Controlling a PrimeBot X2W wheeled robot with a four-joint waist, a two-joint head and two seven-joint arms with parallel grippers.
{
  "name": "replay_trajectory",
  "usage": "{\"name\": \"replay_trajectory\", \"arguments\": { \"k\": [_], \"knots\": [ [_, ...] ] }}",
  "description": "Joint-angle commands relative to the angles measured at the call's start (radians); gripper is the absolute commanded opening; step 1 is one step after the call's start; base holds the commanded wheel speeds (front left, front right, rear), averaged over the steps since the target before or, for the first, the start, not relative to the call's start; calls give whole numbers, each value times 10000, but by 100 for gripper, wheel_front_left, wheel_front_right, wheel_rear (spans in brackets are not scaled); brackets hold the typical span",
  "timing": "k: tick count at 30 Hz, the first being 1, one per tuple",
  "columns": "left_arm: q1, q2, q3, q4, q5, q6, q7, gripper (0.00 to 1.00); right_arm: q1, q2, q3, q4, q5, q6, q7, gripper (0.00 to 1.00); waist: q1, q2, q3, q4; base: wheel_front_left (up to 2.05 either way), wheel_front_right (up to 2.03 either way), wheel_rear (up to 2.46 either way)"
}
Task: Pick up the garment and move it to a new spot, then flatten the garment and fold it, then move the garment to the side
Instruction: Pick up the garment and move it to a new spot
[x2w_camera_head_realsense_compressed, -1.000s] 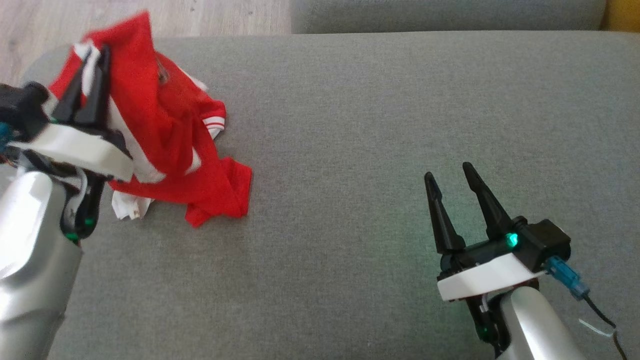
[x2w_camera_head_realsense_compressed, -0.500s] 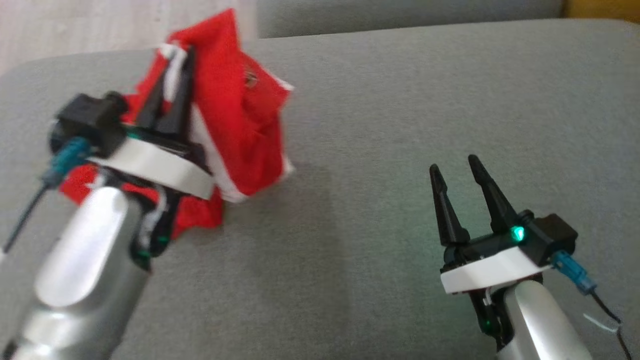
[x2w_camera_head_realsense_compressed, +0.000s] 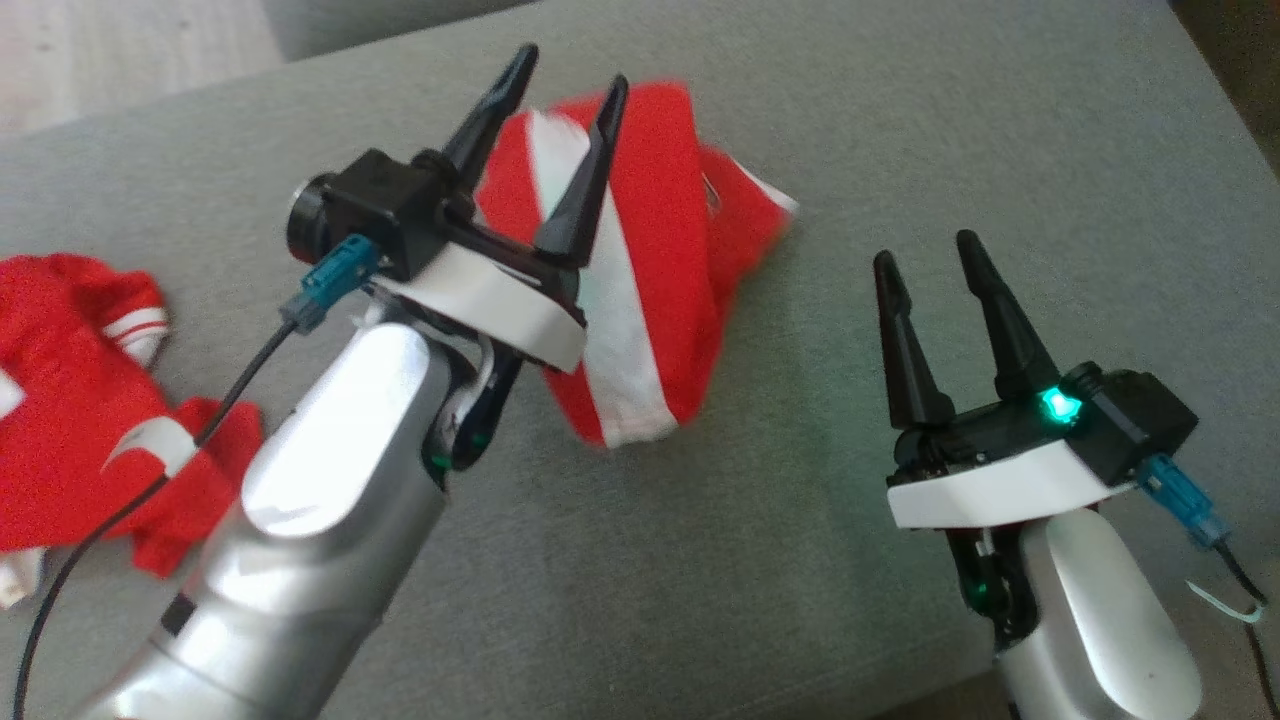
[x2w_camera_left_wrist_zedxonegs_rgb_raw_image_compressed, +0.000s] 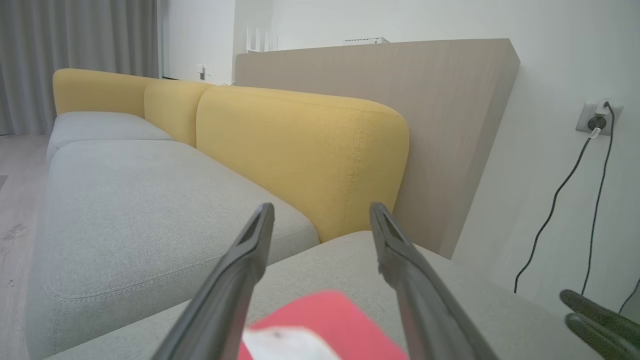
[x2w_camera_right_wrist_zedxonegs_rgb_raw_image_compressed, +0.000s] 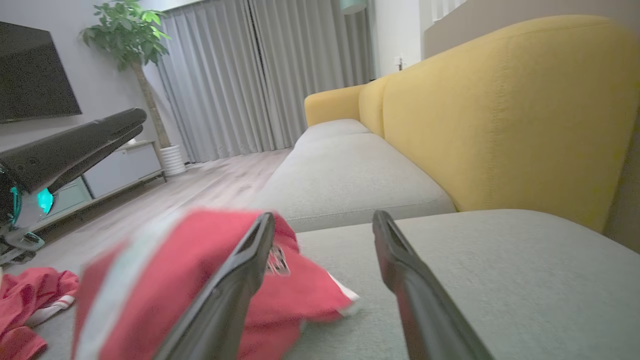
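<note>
The garment (x2w_camera_head_realsense_compressed: 660, 250), red with a broad white stripe, is blurred as a bunched heap on the grey seat cushion (x2w_camera_head_realsense_compressed: 700, 560) at the upper middle. My left gripper (x2w_camera_head_realsense_compressed: 572, 68) hovers over it, open, with nothing pinched between its fingers. In the left wrist view the garment (x2w_camera_left_wrist_zedxonegs_rgb_raw_image_compressed: 325, 320) shows low between the spread fingers of that gripper (x2w_camera_left_wrist_zedxonegs_rgb_raw_image_compressed: 322, 207). My right gripper (x2w_camera_head_realsense_compressed: 925, 251) stands open and empty at the lower right, apart from the cloth. In the right wrist view the garment (x2w_camera_right_wrist_zedxonegs_rgb_raw_image_compressed: 200, 270) lies left of that gripper (x2w_camera_right_wrist_zedxonegs_rgb_raw_image_compressed: 324, 216).
More crumpled red and white cloth (x2w_camera_head_realsense_compressed: 70, 400) lies at the cushion's left end. A yellow backrest (x2w_camera_left_wrist_zedxonegs_rgb_raw_image_compressed: 300, 150) borders the seat, with a second grey cushion (x2w_camera_left_wrist_zedxonegs_rgb_raw_image_compressed: 125, 200) beyond. Wooden floor (x2w_camera_head_realsense_compressed: 120, 50) runs past the far left edge.
The head camera has turned. My left gripper, shut on the garment before, has swung it right across the cushion and opened, letting it go. The right gripper stays open.
</note>
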Motion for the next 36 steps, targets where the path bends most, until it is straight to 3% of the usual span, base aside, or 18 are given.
{"name": "replay_trajectory", "arguments": {
  "k": [1, 10, 16, 21, 29, 36],
  "knots": [
    [-573, 156, 406, -69, 114, -2, -279, 100, -265, -22, 134, -398, 65, -7, -93, 100, -1, 0, 266, -290, 0, 0, 0],
    [-251, 468, 857, 1093, 46, -57, -1465, 100, -43, -22, -306, -328, -237, -7, -93, 100, -1, 0, -114, 612, 0, 0, 0],
    [1299, 1059, 1337, 910, -648, -644, -1859, 100, 178, -22, -452, -101, -611, -7, -93, 100, -1, 0, -696, 1696, 0, 0, 0],
    [2821, 1523, 1527, 386, -295, -322, -1991, 100, 477, -22, -442, 154, -858, -7, -93, 100, -1, 0, -1167, 2436, 0, 0, 0],
    [4936, 1037, 1999, -758, 422, 267, -2024, 100, 1124, -22, -331, 788, -523, -7, -93, 100, -1, 0, -1606, 2927, 0, 0, 0],
    [5196, 513, 2389, -998, 1043, 139, -2026, 100, 1094, -22, -85, 975, -733, -7, -94, 100, -1, 0, -1545, 2999, 0, 0, 0]
  ]
}}
